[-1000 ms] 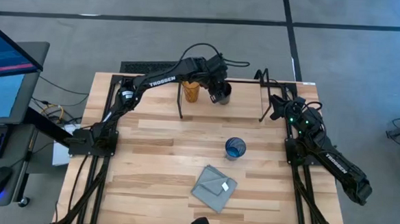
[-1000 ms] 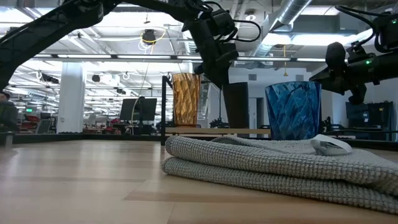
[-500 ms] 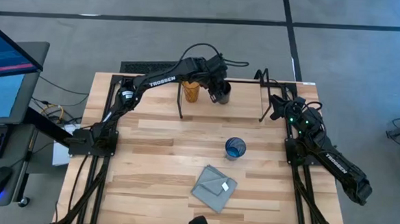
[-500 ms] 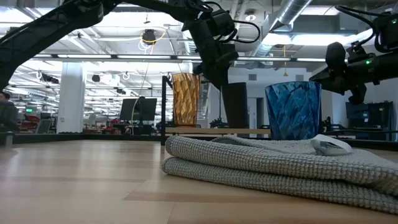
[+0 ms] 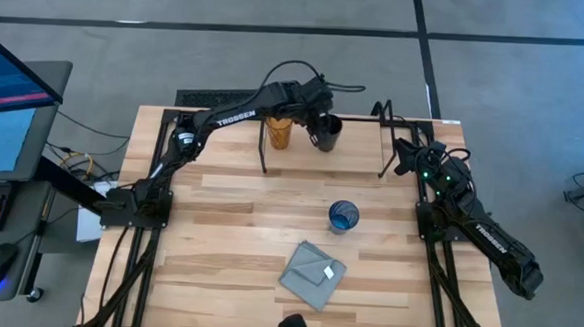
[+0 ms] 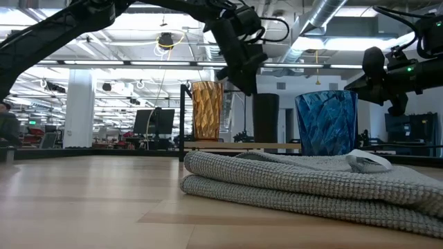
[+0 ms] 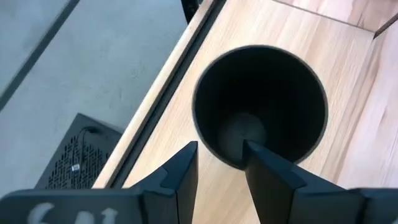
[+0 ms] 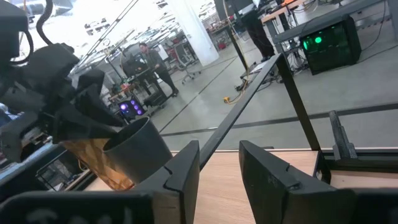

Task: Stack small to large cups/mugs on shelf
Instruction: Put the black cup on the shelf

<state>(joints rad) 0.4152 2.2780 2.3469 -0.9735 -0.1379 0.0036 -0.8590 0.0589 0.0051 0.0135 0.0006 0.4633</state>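
- black cup (image 5: 326, 134) upright on shelf (image 5: 352, 157), just beside amber tumbler (image 5: 279, 134); blue cup (image 5: 343, 216) out on table (image 5: 218, 230), near grey cloth (image 5: 313, 275)
- left gripper (image 7: 219, 163) over black cup, fingers parted astride the near rim, one inside; looks loosened, can't confirm release
- risk: inner finger snags rim on lift, tips cup into tumbler or off shelf edge
- right gripper (image 8: 217, 163) idle by the shelf's right end, slightly open, empty

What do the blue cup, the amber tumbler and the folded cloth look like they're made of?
Blue cup: translucent faceted plastic or glass, since light passes through.
Amber tumbler: likewise translucent, with a ribbed, glossy surface.
Cloth: grey fabric in a waffle-like weave, matte and soft-looking.
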